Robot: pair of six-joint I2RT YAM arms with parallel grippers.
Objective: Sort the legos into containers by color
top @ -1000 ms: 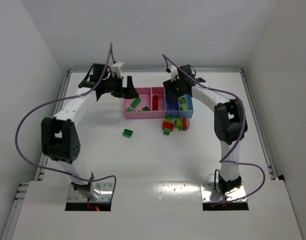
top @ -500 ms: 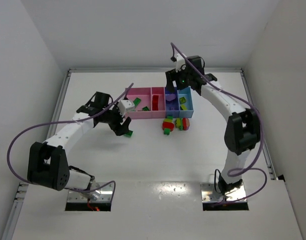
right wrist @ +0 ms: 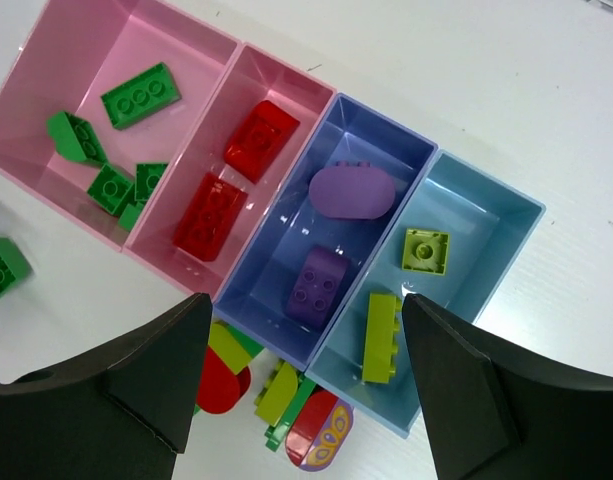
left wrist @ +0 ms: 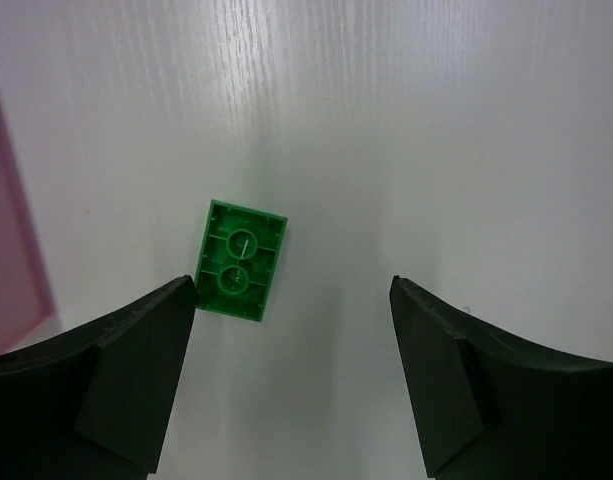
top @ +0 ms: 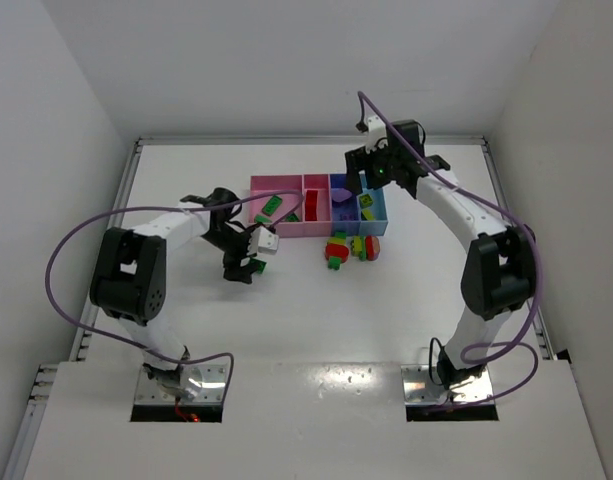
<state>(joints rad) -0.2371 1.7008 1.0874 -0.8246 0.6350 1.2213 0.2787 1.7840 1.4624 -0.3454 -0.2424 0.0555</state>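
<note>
Left wrist view: one green lego (left wrist: 241, 260) lies upside down on the white table (left wrist: 436, 120), a small rectangular block with its hollow underside and two round tubes facing up. It sits just ahead of the left gripper (left wrist: 291, 300), close to the tip of the finger (left wrist: 116, 380) on the view's left. Whether block and finger touch cannot be told. The jaws are spread wide and hold nothing.

In the right wrist view the right gripper (right wrist: 306, 300) hangs above the row of four joined bins, its fingers far apart with nothing between them. The wide pink bin (right wrist: 96, 50) holds several green pieces (right wrist: 139, 95), one of them a flat studded plate. The narrow pink bin (right wrist: 276, 85) holds two glossy red blocks (right wrist: 261, 132). In the blue-violet bin (right wrist: 381, 135) lie a smooth rounded purple piece (right wrist: 352, 190) and a studded purple brick (right wrist: 321, 285). The light blue bin (right wrist: 476, 215) has two yellow-green pieces (right wrist: 382, 337), one square and one long.

On the table just outside the two blue bins sits a loose cluster (right wrist: 286, 405) of red, yellow-green and green pieces, some joined together.

From the top external view, the green lego lies in front of the wide pink bin, apart from it.
</note>
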